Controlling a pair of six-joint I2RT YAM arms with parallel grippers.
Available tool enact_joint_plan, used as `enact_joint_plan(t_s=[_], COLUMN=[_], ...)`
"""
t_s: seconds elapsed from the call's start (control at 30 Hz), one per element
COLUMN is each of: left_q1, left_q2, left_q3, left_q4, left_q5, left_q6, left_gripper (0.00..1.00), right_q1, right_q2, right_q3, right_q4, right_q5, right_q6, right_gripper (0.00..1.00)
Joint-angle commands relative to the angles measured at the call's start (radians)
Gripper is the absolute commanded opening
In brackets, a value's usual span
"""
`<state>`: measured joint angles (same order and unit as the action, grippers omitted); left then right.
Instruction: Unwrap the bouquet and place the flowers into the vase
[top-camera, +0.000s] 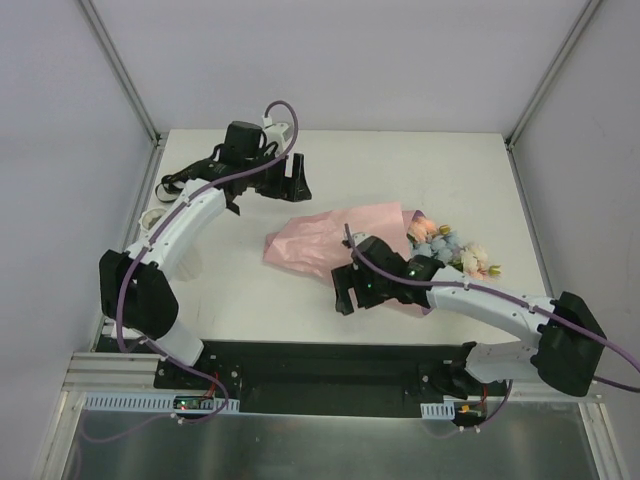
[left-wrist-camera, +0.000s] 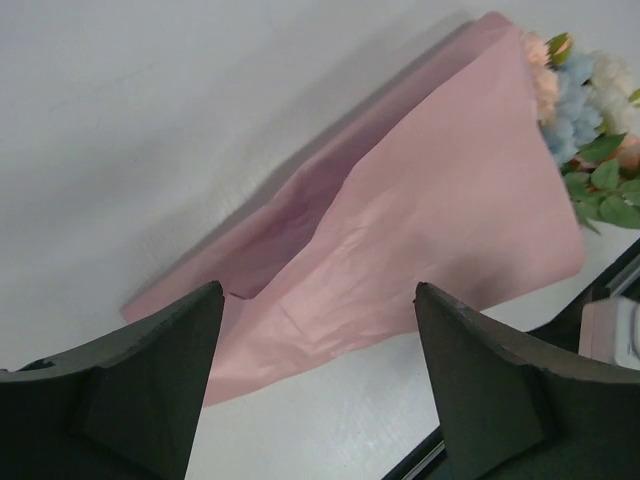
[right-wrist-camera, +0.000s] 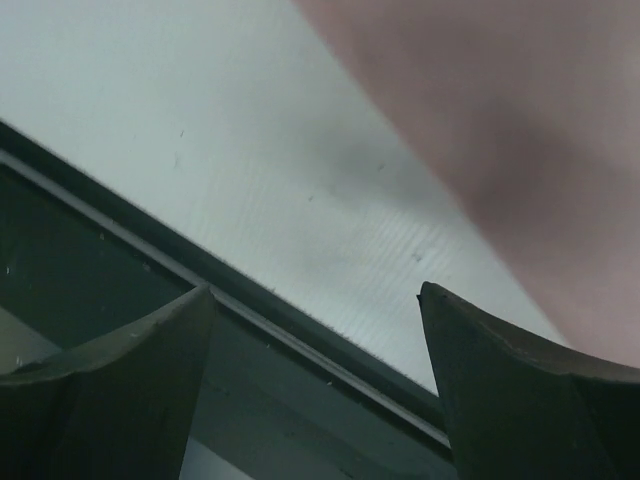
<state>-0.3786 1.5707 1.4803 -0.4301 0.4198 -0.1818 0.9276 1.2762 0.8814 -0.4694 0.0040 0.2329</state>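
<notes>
At table centre: bouquet (top-camera: 325, 240) is laid flat.
Left gripper (left-wrist-camera: 318, 288): held wide, empty.
Right gripper (right-wrist-camera: 315, 288): held wide, empty.

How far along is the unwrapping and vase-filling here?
Done: the bouquet looks untied. In hand: nothing; the left gripper and right gripper are open and empty. Left: spreading its pink paper, since the flowers lie wrapped, then moving them to the vase.

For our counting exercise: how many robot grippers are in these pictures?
2. The left gripper, open, is at the far left behind the bouquet; the right gripper, open, is beside it near the front edge. None looks hidden.
</notes>
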Motion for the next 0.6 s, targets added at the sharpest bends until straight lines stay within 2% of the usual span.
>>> enact_joint_plan(t_s=[0.0, 0.1, 0.2, 0.4, 0.57], left_q1=[-0.008, -0.031, -0.031, -0.031, -0.034], left_q2=[0.012, 0.043, 0.087, 0.178, 0.233], left_q3=[-0.058, -0.066, -0.045, -0.029, -0.017], left_q4=[0.033, 0.033, 0.031, 0.033, 0.031], left_q5=[0.024, -0.022, -0.009, 0.154, 0.230], left_q6=[0.059, 0.062, 0.058, 0.024, 0.005], left_gripper=[0.82, 0.94, 0.94, 0.93, 0.91], right_q1=[0.102, 0.114, 0.105, -0.064, -0.090], right_q2=[0.000, 0.031, 0.002, -0.017, -0.002], right_q3=[-0.087, -0.119, -0.122, -0.228, -0.254], right_q4=[0.116, 0.101, 0.057, 0.173, 0.241], right_q5=[-0.032, 0.074, 0.207, 0.175, 0.228], right_q6=[0.172, 0.247, 0.240, 0.272, 0.261], right_gripper=[0.85, 0.84, 0.86, 0.87, 0.88])
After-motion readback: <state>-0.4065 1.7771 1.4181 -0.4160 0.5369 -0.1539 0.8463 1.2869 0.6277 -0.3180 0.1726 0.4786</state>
